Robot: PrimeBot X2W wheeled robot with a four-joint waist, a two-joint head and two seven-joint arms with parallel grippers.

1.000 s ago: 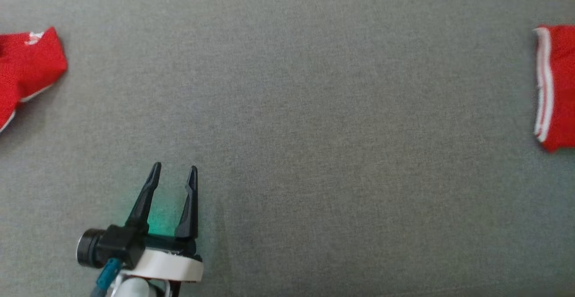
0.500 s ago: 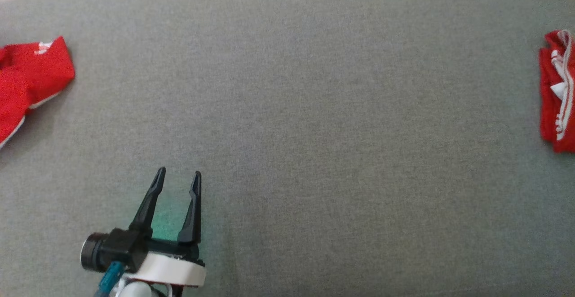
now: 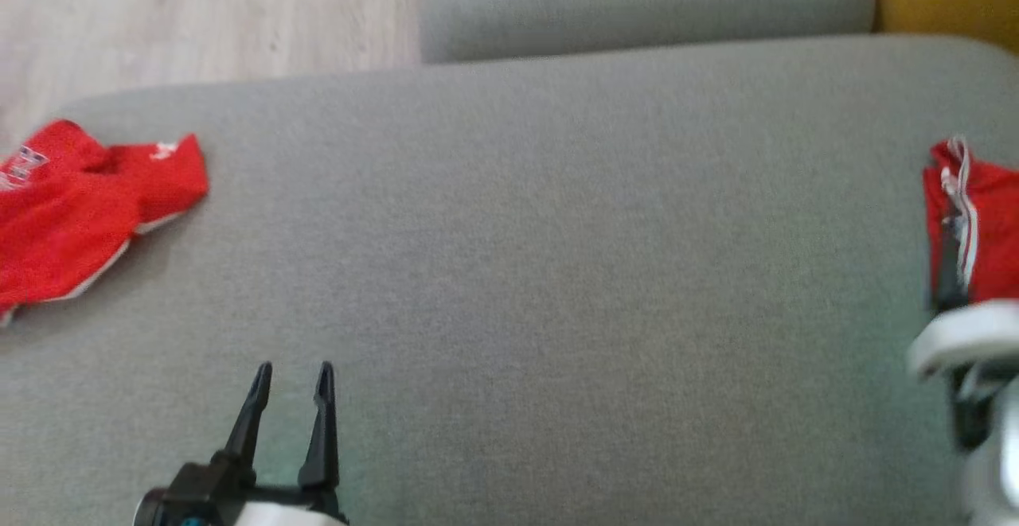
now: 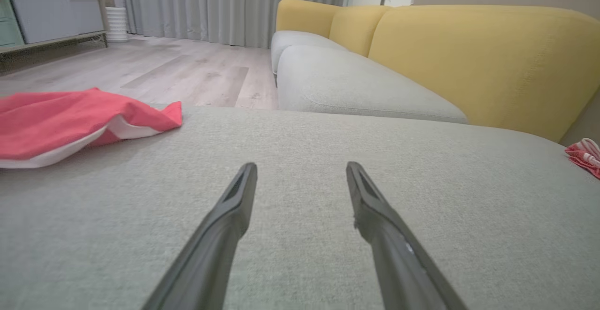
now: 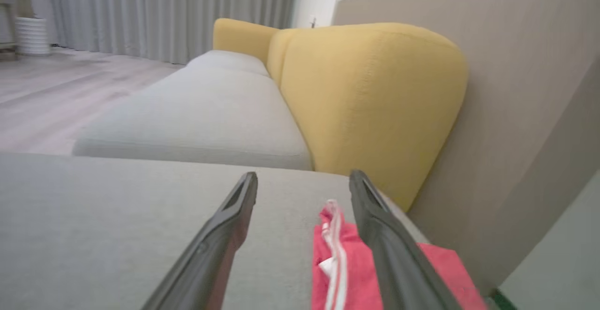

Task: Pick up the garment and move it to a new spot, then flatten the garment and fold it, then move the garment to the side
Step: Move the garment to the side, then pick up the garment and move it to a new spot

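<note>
Hovering open, right claw (image 5: 303, 175) has released the folded garment (image 5: 349, 253).

Showing matt, finely woven grey cloth over the sofa seat (image 3: 557, 271). Showing soft red cloth with white trim in the garment (image 3: 983, 224) at the right and the other garment (image 3: 72, 231) at the left. Looking smooth, dark, matt plastic on the left hand (image 3: 292, 367). Showing pale wood grain on the floor (image 3: 199, 17).

The left claw (image 3: 293, 368) and right claw (image 5: 303, 175) both gape
</note>
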